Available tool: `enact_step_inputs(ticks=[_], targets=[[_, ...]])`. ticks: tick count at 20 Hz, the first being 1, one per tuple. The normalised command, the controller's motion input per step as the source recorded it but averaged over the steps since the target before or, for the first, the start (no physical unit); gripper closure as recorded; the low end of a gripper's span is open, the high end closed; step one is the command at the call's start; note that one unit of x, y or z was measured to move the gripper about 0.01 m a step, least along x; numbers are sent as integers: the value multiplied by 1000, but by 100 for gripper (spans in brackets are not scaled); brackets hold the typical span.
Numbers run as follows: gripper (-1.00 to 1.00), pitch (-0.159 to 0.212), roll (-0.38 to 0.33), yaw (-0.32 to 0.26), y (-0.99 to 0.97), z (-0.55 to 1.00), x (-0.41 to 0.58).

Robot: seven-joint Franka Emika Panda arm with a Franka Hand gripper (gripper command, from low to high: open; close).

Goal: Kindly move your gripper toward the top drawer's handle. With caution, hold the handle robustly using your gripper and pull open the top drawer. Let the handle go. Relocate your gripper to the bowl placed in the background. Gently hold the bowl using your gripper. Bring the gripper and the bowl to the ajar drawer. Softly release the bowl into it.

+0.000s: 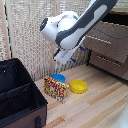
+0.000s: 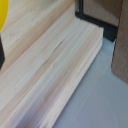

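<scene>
Arm: the glossy white robot arm (image 1: 70, 27) hangs in mid-air above the bench (image 1: 100, 100), reaching in from the cabinet side.
Gripper: the gripper (image 1: 72, 59) points down over the bowls; its dark blue fingers (image 1: 73, 60) are wide apart.
Top drawer: the top drawer (image 1: 107, 35) stands pulled out from the brown cabinet, at the exterior view's right.
Handle: the silver handle (image 1: 97, 38) runs across the drawer front, free of the gripper.
Blue bowl: the blue bowl (image 1: 58, 77) sits on the bench behind a colourful box (image 1: 56, 89), beside the yellow bowl (image 1: 78, 86).
Black case: a black case (image 1: 17, 95) fills the bench's near corner at the exterior view's left.
Wrist view: pale wood planks and a sliver of yellow rim.
</scene>
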Motion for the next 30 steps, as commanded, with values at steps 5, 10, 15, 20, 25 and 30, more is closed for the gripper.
enact_step_inputs(ticks=[5, 10, 15, 20, 25, 30], targets=[[-100, 11, 222, -291, 31, 290, 46], [-100, 7, 256, -206, 37, 146, 312], [-100, 0, 285, -72, -239, 93, 598], [-100, 2, 313, -45, -307, 59, 637], [-100, 67, 373, -66, -174, -50, 476], [-100, 38, 314, -210, -32, -337, 206]])
